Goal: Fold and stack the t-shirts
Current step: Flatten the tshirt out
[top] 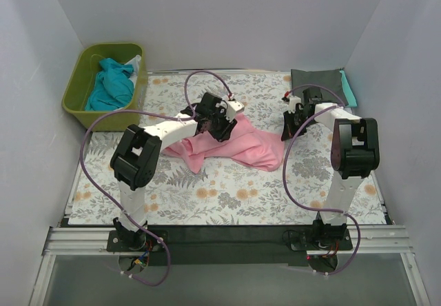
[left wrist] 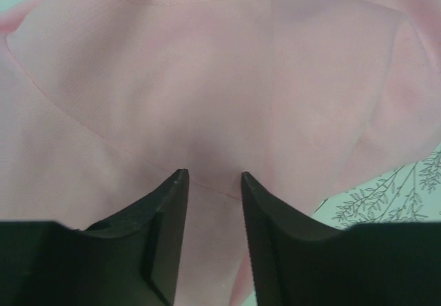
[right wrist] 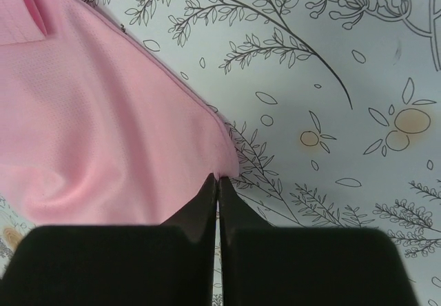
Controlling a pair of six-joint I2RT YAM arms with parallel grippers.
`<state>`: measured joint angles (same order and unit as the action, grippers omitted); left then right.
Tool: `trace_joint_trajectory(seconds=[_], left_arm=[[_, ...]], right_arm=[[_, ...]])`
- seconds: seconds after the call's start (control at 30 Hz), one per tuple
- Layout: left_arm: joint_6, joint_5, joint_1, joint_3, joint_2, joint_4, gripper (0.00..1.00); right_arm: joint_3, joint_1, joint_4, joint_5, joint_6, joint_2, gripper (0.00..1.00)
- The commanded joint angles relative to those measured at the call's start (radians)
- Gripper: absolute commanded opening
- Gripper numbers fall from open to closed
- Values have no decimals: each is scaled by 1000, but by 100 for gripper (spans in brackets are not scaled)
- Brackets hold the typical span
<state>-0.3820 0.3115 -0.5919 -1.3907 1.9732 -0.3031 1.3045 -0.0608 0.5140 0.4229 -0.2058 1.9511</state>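
Centre of tabletop (top: 227,196), nearer far edge: pink t-shirt (top: 238,147), crumpled, soft, limp.
Your left end effector (left wrist: 213,176) gapes empty over it; right end effector (right wrist: 218,179) is pinched onto its hem. Take corners.

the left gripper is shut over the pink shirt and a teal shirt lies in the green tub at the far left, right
Not quite. The left gripper is open, with its jaws apart over the pink shirt, as the left wrist view shows. The teal shirt does lie in the green tub at the far left.
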Motion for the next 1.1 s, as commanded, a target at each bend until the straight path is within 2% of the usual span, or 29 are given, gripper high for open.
trace_joint_trajectory(seconds=[0.0, 0.17, 0.37, 1.07], left_arm=[[18, -54, 1, -34, -4, 15, 33], [9, -66, 7, -57, -2, 18, 27], [0, 49, 6, -41, -42, 4, 41], [22, 38, -8, -31, 42, -7, 41]], right_arm=[[-1, -2, -2, 24, -6, -66, 1], [-2, 7, 11, 17, -17, -84, 1], [2, 12, 20, 25, -23, -78, 1], [29, 19, 35, 25, -33, -50, 1]])
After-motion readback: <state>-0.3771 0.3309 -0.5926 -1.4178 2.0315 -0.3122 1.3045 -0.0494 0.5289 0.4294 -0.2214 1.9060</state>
